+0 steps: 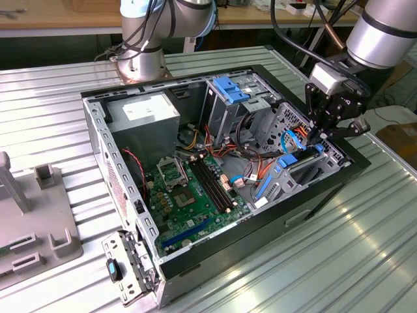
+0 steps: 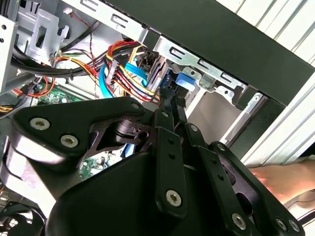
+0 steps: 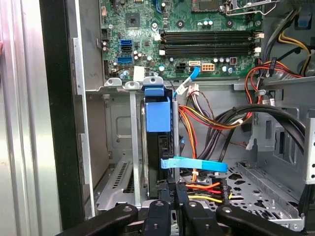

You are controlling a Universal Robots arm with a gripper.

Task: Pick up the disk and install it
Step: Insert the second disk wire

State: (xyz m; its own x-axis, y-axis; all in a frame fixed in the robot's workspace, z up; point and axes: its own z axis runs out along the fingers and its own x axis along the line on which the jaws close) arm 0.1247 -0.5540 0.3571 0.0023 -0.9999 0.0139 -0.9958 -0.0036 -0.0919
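Observation:
The disk [image 1: 296,163], grey metal in a bright blue carrier, stands on edge in the lower drive bay at the front corner of the open computer case [image 1: 98,140], on the exterior view's right. My gripper [image 1: 317,135] reaches down beside its near end. In both wrist views the black fingers come together at the cables beside the carrier's end: the disk [image 3: 157,115] sits between metal bay rails with the gripper [image 3: 171,189] nearly shut beside it, and the same narrow gap between the fingers appears from the other side.
Red, yellow and blue cables [image 3: 206,118] crowd the space beside the bay. The motherboard [image 1: 189,189], power supply [image 1: 146,111] and upper cage with a blue latch [image 1: 231,88] fill the case. A person's hand [image 2: 280,179] rests outside the case wall. A grey fixture [image 1: 39,215] lies on the exterior view's left.

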